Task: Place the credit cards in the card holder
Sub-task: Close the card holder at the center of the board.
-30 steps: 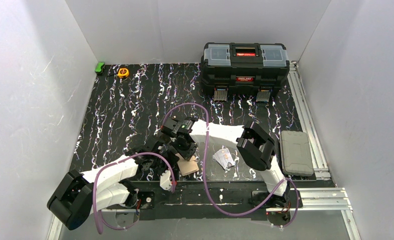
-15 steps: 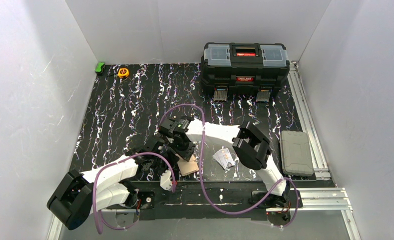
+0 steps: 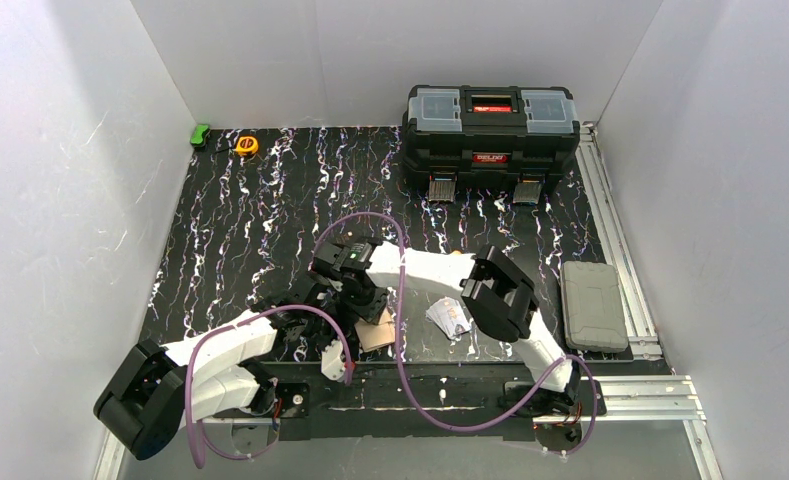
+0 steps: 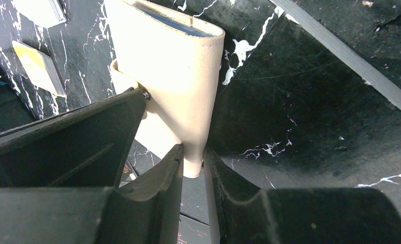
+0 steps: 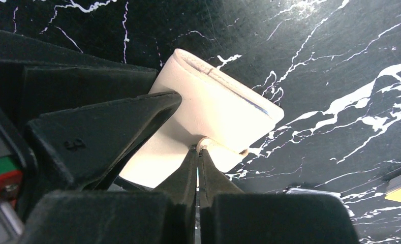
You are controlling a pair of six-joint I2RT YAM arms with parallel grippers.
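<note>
The cream card holder (image 4: 173, 66) is held off the black marbled table near its front edge, also in the top view (image 3: 375, 330). A blue edge (image 4: 175, 23) shows in its open end. My left gripper (image 4: 193, 162) is shut on the holder's lower edge. My right gripper (image 5: 198, 150) is shut on the holder's snap tab (image 5: 219, 146), with the holder's body (image 5: 223, 112) just beyond. An orange-yellow card (image 4: 38, 66) and a silver-white card (image 4: 40, 10) lie on the table beside it. The silver-white card also shows in the top view (image 3: 448, 317).
A big black toolbox (image 3: 490, 125) stands at the back right. A grey case (image 3: 592, 305) lies on the rails at the right. A yellow tape measure (image 3: 247, 145) and a green object (image 3: 200, 134) sit at the back left corner.
My right arm has swung to the left, carrying its gripper a little left over the card holder. The left arm and the cards have hardly moved.
</note>
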